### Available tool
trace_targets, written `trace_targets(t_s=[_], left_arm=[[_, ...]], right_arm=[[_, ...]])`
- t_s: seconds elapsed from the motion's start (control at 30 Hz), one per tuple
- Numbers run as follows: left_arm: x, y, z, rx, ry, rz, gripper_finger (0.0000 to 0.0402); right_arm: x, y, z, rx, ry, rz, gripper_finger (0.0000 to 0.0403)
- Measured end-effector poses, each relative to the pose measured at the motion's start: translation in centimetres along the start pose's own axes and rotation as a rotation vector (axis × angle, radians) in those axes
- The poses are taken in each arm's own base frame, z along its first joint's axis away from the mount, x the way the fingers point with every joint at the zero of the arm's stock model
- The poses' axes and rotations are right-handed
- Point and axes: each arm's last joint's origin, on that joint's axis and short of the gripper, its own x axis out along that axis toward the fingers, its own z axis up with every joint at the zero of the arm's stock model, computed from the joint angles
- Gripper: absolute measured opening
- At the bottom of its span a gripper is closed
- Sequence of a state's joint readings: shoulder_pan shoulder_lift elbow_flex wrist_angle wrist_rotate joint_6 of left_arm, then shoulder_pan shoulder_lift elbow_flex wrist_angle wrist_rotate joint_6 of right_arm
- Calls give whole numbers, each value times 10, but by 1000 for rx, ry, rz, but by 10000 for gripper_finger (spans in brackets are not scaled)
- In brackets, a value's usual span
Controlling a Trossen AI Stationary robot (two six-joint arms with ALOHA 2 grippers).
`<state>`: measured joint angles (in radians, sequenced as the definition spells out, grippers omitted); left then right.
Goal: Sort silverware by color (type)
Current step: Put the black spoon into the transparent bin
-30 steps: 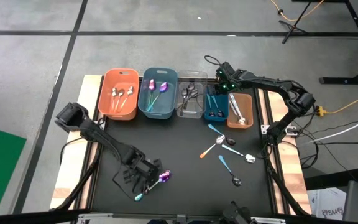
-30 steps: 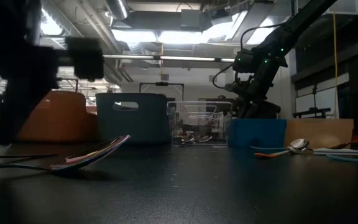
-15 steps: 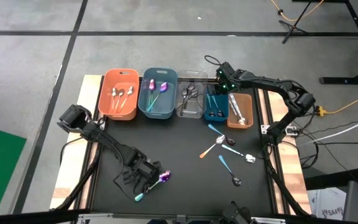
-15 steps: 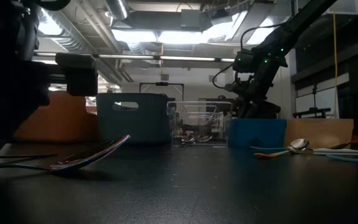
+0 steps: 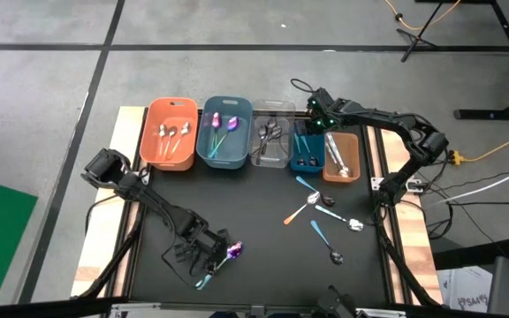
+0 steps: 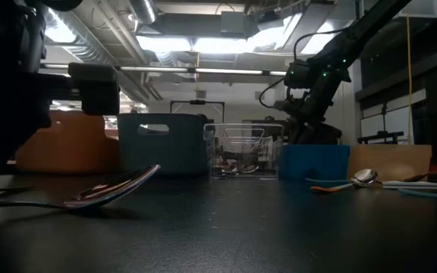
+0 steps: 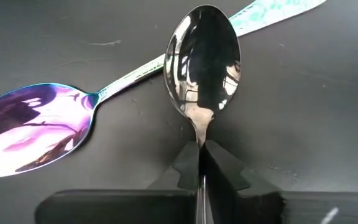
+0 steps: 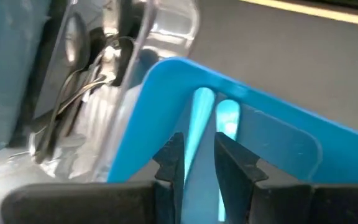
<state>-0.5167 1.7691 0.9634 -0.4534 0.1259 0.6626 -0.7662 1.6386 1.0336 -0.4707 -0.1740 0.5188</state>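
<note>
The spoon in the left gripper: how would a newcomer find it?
Look at the table's near left corner, where the left gripper is shut on a shiny silver spoon. Its bowl lies across the teal handle of a purple spoon, the only colourful neighbour.
</note>
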Motion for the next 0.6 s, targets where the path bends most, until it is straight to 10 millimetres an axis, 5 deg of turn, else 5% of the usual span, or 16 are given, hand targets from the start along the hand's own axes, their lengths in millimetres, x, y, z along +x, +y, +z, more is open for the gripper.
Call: trace_targets(t_s=[0.3, 0.6], left_arm=[[-2, 1, 0, -36, 19, 39, 5], [-16, 15, -8, -397, 103, 335, 3]], right_arm=[[-18, 6, 1, -15, -35, 68, 79], [-61, 19, -3, -60, -149, 143, 79]])
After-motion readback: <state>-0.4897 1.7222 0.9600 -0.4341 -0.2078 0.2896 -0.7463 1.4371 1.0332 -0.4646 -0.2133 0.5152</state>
